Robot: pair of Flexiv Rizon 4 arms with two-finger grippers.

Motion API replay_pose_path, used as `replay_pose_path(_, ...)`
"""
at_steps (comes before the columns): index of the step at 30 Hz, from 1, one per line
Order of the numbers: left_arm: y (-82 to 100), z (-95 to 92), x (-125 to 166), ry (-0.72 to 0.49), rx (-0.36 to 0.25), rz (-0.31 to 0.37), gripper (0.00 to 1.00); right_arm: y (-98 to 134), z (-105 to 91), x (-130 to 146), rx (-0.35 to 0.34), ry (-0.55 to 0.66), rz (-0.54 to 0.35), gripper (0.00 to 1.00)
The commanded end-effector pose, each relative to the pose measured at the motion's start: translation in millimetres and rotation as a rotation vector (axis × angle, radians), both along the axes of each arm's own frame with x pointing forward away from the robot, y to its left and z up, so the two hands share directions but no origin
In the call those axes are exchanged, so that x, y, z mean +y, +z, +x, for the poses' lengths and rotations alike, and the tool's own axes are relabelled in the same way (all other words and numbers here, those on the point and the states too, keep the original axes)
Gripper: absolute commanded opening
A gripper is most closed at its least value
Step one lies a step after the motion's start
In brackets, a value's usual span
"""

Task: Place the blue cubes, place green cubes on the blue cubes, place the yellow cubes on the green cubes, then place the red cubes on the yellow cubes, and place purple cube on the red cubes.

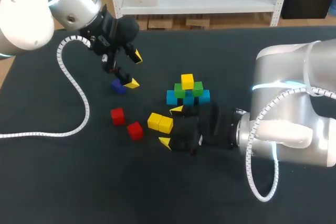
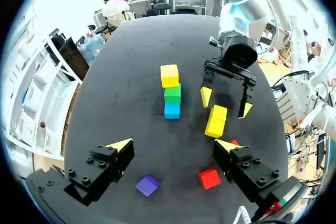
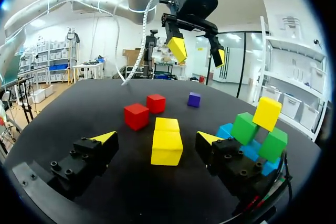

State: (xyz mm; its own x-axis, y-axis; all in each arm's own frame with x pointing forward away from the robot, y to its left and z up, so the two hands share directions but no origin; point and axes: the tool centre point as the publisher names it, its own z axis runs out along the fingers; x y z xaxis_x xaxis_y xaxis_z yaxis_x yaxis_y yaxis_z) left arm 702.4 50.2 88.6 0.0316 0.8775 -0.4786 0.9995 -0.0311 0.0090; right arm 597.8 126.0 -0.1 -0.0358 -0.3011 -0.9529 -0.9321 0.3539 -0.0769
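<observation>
Item: cube stack on the black counter, taken as reference. It has a bottom row of blue cubes, two green cubes resting on them, and one yellow cube on top, seated across both greens. Item: loose yellow pair, two cubes touching each other, lying near the stack on its side toward the robot. Item: two red cubes, apart from one another and farther from the stack than the yellow pair. Item: purple cube, single, well apart from the stack, beyond the reds on the left arm's side. Item: right gripper, low at the counter just beside the stack; its fingers are spread wide, with the loose yellow pair lying between them and a gap showing on either side, so nothing is gripped. Item: left gripper, raised above the counter, well apart from the stack; its fingers are spread wide and hold nothing, and the purple cube lies under it untouched.
</observation>
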Motion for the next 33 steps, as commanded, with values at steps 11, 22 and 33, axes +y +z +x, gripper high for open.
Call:
replay_pose_path(11,-0.6,1.2,0.6,-0.003,0.0,-0.002,1.0,-2.3,3.7,-1.1,-0.009,-0.016,0.019,0.63)
replay_pose_path(22,-0.6,1.2,0.6,-0.003,0.0,-0.002,1.0,-3.2,8.3,-2.8,-0.012,-0.024,0.021,0.49)
replay_pose_path(33,-0.6,1.2,0.6,-0.003,0.0,-0.002,1.0,-1.6,8.2,-9.1,-0.021,-0.021,0.02,0.0)
